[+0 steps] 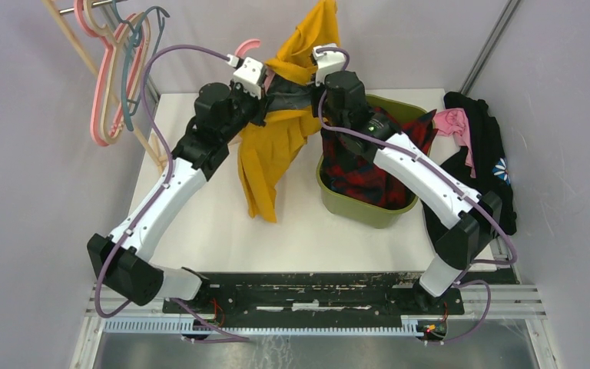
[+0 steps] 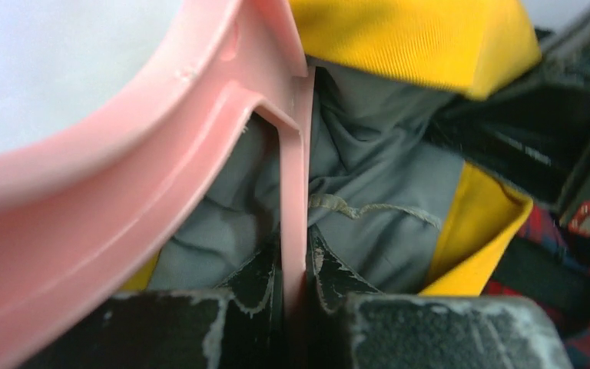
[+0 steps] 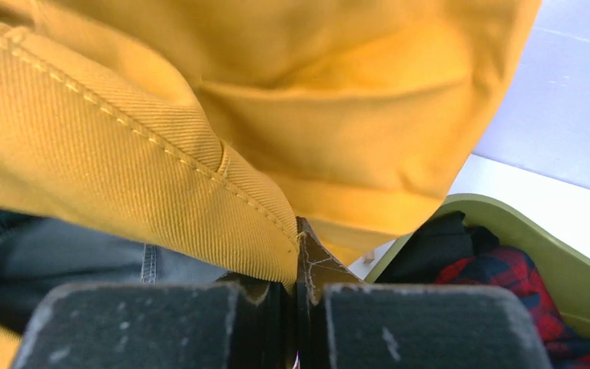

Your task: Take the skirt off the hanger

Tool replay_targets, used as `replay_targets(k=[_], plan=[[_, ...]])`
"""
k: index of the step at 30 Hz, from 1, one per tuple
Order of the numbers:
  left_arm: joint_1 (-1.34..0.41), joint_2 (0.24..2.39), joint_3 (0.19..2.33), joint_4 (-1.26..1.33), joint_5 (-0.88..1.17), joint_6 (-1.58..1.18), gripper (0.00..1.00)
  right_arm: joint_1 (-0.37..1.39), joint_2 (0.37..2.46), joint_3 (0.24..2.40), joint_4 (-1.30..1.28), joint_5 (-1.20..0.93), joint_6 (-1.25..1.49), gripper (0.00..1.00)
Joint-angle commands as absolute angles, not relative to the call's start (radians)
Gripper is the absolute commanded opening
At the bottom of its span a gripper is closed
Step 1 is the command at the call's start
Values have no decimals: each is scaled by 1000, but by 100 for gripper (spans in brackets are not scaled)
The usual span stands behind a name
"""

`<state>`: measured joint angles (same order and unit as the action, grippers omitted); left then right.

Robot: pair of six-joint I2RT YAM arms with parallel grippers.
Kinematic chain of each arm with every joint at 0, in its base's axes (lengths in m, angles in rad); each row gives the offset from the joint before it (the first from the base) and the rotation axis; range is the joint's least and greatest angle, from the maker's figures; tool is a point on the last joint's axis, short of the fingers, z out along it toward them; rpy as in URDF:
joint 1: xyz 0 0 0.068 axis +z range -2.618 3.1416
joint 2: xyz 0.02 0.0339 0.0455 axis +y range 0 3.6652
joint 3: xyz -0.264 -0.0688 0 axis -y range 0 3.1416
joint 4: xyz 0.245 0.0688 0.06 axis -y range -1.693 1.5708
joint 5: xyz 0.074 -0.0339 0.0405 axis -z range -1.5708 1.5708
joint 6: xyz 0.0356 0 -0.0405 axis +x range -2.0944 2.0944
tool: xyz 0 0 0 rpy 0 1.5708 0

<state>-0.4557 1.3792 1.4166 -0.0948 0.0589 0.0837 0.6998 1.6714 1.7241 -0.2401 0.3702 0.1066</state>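
Note:
The yellow skirt (image 1: 273,157) with a grey lining (image 2: 369,177) hangs above the table between my two grippers, its hem trailing onto the tabletop. The pink hanger (image 2: 123,177) runs into its waist, and the hook (image 1: 247,46) sticks out at the top left. My left gripper (image 2: 294,257) is shut on a thin pink bar of the hanger. It sits at the skirt's left side (image 1: 255,86). My right gripper (image 3: 296,250) is shut on a hemmed edge of the yellow skirt (image 3: 200,115) and holds it up at the right (image 1: 324,65).
A green bin (image 1: 365,209) with red plaid clothes stands right of the skirt, under my right arm. A heap of black and pink clothes (image 1: 484,146) lies at the table's right edge. Several hangers (image 1: 115,77) hang on a rail at the upper left.

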Motion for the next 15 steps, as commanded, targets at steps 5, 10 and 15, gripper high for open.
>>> replay_targets(k=[5, 10, 15], plan=[[-449, 1180, 1280, -244, 157, 153, 3, 687, 1704, 1806, -242, 411, 90, 1], [-449, 1183, 1246, -331, 177, 188, 3, 686, 1726, 1837, -259, 322, 75, 22], [-446, 1221, 1258, -460, 141, 372, 3, 690, 1665, 1794, -291, 210, -10, 53]])
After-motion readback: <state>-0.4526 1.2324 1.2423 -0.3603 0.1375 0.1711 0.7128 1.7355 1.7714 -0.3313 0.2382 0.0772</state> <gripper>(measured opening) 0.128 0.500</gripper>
